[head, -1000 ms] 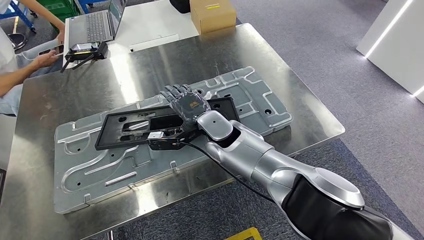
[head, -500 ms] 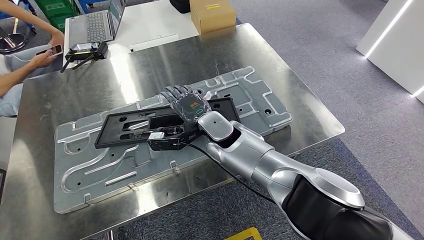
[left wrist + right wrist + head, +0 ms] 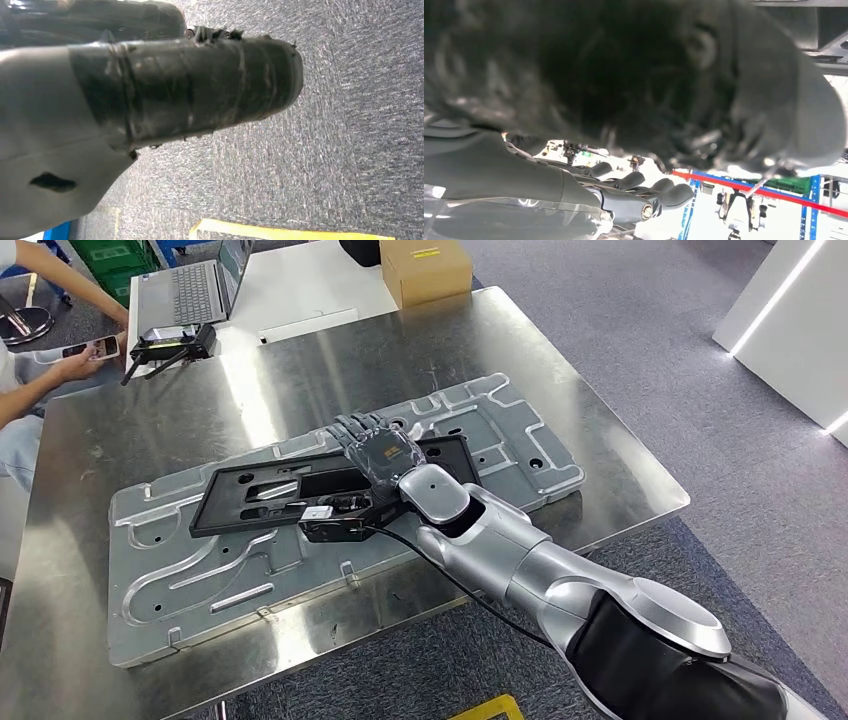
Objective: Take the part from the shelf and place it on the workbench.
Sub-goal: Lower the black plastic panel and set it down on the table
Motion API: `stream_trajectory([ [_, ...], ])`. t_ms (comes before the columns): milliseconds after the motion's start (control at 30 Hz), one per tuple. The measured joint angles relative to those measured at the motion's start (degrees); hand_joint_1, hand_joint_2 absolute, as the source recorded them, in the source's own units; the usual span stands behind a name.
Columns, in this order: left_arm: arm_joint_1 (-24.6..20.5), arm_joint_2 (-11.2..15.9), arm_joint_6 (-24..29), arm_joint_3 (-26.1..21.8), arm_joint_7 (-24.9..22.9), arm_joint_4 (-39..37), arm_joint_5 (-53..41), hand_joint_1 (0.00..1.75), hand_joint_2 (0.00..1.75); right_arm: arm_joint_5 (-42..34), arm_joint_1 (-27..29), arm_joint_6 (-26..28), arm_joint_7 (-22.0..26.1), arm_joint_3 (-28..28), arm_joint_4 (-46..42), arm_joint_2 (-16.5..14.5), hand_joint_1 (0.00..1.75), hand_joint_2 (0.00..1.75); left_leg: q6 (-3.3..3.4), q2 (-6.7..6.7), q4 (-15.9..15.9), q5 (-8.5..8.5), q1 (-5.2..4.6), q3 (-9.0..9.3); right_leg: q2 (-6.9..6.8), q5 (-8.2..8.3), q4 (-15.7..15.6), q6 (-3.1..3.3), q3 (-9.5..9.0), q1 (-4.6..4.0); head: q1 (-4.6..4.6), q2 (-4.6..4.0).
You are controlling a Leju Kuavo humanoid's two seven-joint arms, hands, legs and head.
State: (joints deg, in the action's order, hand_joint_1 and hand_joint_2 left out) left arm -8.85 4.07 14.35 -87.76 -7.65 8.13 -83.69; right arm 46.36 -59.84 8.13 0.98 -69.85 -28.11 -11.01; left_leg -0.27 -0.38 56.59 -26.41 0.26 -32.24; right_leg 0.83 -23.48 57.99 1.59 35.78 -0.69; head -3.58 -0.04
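The black frame-shaped part (image 3: pixel 250 495) lies flat on a grey machined metal plate (image 3: pixel 200 580) that covers the middle of the steel workbench (image 3: pixel 120 430). My right hand (image 3: pixel 385 452) lies across the part's right end, fingers stretched out past its far edge. In the right wrist view the fingers (image 3: pixel 644 192) are extended and apart from the blurred dark thumb, with lit background showing between them. My left hand (image 3: pixel 150 90) hangs over grey carpet; how its fingers lie is hidden.
A cardboard box (image 3: pixel 425 268), a laptop (image 3: pixel 185 290) and a black device (image 3: pixel 170 340) sit on the white table behind the bench. A person (image 3: pixel 30 380) at the far left holds a phone. A white panel (image 3: pixel 790 320) stands to the right.
My right hand has slid slightly back toward me and to the right, while the black part stayed where it lies. The person at the left has shifted the phone.
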Motion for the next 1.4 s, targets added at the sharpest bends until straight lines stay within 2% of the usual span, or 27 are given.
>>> stream_trajectory([
  [400,0.0,0.0,0.2,0.0,-0.1,0.0,-0.1,0.0,0.0,0.0,0.2,-0.3,0.0,0.0,0.0,0.1,0.0,0.0,0.35,0.0,0.5,-0.23,-0.09,-0.2,0.0,0.07,0.0,-0.23,-0.01,0.1,-0.01,0.0],
  [533,0.0,0.0,0.4,0.0,-0.1,0.0,-0.1,0.0,0.0,0.1,0.3,-0.6,0.0,0.0,0.0,0.1,0.0,0.0,0.74,0.0,0.9,-0.3,-0.18,-0.42,0.0,0.22,-0.1,-0.71,-0.04,0.2,-0.01,0.0],
  [633,0.0,0.0,0.4,0.0,-0.1,0.0,-0.1,0.0,0.0,0.2,0.2,-0.5,0.0,0.0,0.0,0.1,0.0,0.0,1.39,0.17,0.1,0.51,0.12,-0.07,0.02,0.19,-0.2,-1.46,-0.17,0.07,0.01,0.0],
  [667,0.0,0.0,0.4,0.0,-0.1,0.0,0.0,0.0,0.0,0.3,0.2,-0.6,0.0,0.0,0.0,0.2,0.0,0.0,1.59,0.27,-0.3,0.85,0.33,0.1,-0.02,-0.69,0.7,-1.74,0.18,0.03,0.06,0.0],
  [700,0.0,0.0,0.3,0.0,0.0,0.0,0.0,0.0,0.0,0.4,0.1,-0.6,0.0,0.0,0.0,0.3,0.0,0.0,1.72,0.37,-0.6,1.09,0.51,0.18,-0.07,-2.28,2.9,-2.03,1.06,0.1,0.12,0.0],
  [767,0.0,0.0,0.3,0.0,0.0,0.0,0.0,0.0,0.0,0.5,0.0,-0.7,0.0,0.0,0.0,0.5,0.0,0.0,1.87,0.46,-0.6,1.28,0.57,0.0,-0.19,-6.41,10.6,-2.52,4.19,0.47,0.2,0.0],
  [800,0.0,0.0,0.3,0.0,0.0,0.0,0.0,0.0,0.0,0.6,0.0,-0.8,0.0,0.0,0.0,0.6,0.0,0.0,1.88,0.48,-0.5,1.3,0.58,-0.17,-0.22,-7.86,14.4,-2.7,5.71,0.66,0.2,0.0],
  [833,0.0,0.0,0.3,0.0,0.0,0.0,0.0,0.0,0.0,0.6,0.0,-0.8,-0.1,0.0,0.0,0.7,0.0,0.0,1.88,0.49,-0.3,1.3,0.61,-0.33,-0.24,-8.39,16.8,-2.85,6.59,0.82,0.2,0.0],
  [867,0.0,0.0,0.2,0.0,0.0,0.0,0.0,0.0,0.0,0.6,0.0,-0.9,-0.1,0.0,0.0,0.8,0.0,0.0,1.85,0.49,-0.1,1.29,0.66,-0.52,-0.26,-7.79,16.9,-2.96,6.42,0.98,0.21,0.0],
  [900,0.0,-0.1,0.2,0.0,0.0,0.0,0.0,0.0,0.0,0.6,0.0,-0.9,-0.1,0.0,0.0,0.9,0.0,0.0,1.76,0.46,0.2,1.23,0.74,-0.7,-0.29,-6.24,14.5,-3.02,4.99,1.12,0.21,0.0],
  [967,0.0,-0.1,0.1,0.0,0.0,0.0,0.0,0.0,0.0,0.7,-0.2,-0.9,-0.1,0.0,0.0,1.0,0.0,0.0,1.33,0.39,1.0,1.01,0.81,-1.19,-0.32,-3.15,6.5,-2.98,0.43,1.23,0.24,0.0],
  [1000,0.0,-0.1,0.1,0.0,0.0,0.0,0.0,0.0,0.0,0.7,-0.3,-0.9,-0.1,0.0,0.0,1.0,0.0,0.0,1.02,0.35,1.3,0.94,0.79,-1.45,-0.29,-2.34,3.5,-2.84,-1.3,1.11,0.22,0.01],
  [1033,0.0,-0.1,0.1,0.0,0.0,0.0,0.0,0.0,0.0,0.7,-0.4,-0.9,-0.1,0.0,-0.1,1.0,0.0,0.0,0.65,0.32,1.5,0.98,0.75,-1.68,-0.26,-2.23,1.8,-2.59,-2.15,0.99,0.24,0.01],
  [1133,0.0,-0.1,0.1,0.0,0.0,0.0,0.0,0.0,0.0,0.8,-0.4,-0.9,-0.1,0.0,-0.1,1.1,0.0,0.0,-0.57,0.22,1.5,1.45,0.81,-2.12,-0.2,-1.93,1.0,-1.31,-1.76,0.85,0.22,0.01],
  [1167,0.0,-0.1,0.1,0.0,0.0,0.0,0.0,0.0,0.0,0.8,-0.4,-0.9,-0.1,0.0,-0.1,1.1,0.0,0.0,-0.89,0.19,1.9,1.05,0.87,-2.45,-0.23,-1.6,0.8,-0.8,-1.59,0.93,0.16,0.01],
  [1200,0.1,-0.1,0.1,0.0,0.0,0.0,0.0,0.0,0.0,0.8,-0.4,-0.9,-0.1,0.0,-0.1,1.1,0.0,0.0,-1.14,0.18,3.1,-0.14,0.91,-3.03,-0.28,-1.23,0.5,-0.3,-1.41,1.04,0.09,0.01],
  [1233,0.1,-0.1,0.1,0.0,0.0,0.0,0.0,0.0,0.0,0.8,-0.4,-0.9,-0.1,0.0,-0.1,1.1,0.0,0.0,-1.31,0.17,5.4,-2.06,0.93,-3.95,-0.34,-0.88,0.4,0.1,-1.17,1.13,-0.01,0.01],
  [1300,0.1,-0.1,0.1,0.0,0.0,0.0,0.0,0.0,0.0,0.9,-0.3,-1.0,-0.1,0.0,-0.1,1.1,0.0,0.0,-1.55,0.21,12.9,-6.82,0.93,-6.65,-0.41,-0.29,0.4,0.5,-0.41,0.99,-0.14,0.0],
  [1333,0.1,-0.1,0.1,0.0,-0.1,0.0,0.0,0.0,0.0,0.9,-0.2,-1.0,-0.1,0.0,-0.1,1.1,0.0,0.0,-1.6,0.22,16.3,-8.33,0.92,-7.7,-0.43,0.0,0.5,0.55,0.08,0.89,-0.15,0.0],
  [1367,0.1,-0.1,0.0,0.0,-0.1,0.0,0.0,0.0,0.0,0.9,-0.1,-1.1,-0.1,0.0,-0.1,1.1,0.0,0.0,-1.58,0.22,18.0,-8.79,0.92,-7.96,-0.44,0.3,0.6,0.57,0.6,0.81,-0.15,0.0],
  [1400,0.1,-0.1,0.0,0.0,-0.1,0.0,0.0,0.0,0.0,0.9,0.0,-1.2,-0.1,0.0,-0.1,1.1,0.0,0.0,-1.49,0.22,17.4,-8.1,0.91,-7.09,-0.43,0.57,0.8,0.53,1.11,0.75,-0.15,0.0],
])
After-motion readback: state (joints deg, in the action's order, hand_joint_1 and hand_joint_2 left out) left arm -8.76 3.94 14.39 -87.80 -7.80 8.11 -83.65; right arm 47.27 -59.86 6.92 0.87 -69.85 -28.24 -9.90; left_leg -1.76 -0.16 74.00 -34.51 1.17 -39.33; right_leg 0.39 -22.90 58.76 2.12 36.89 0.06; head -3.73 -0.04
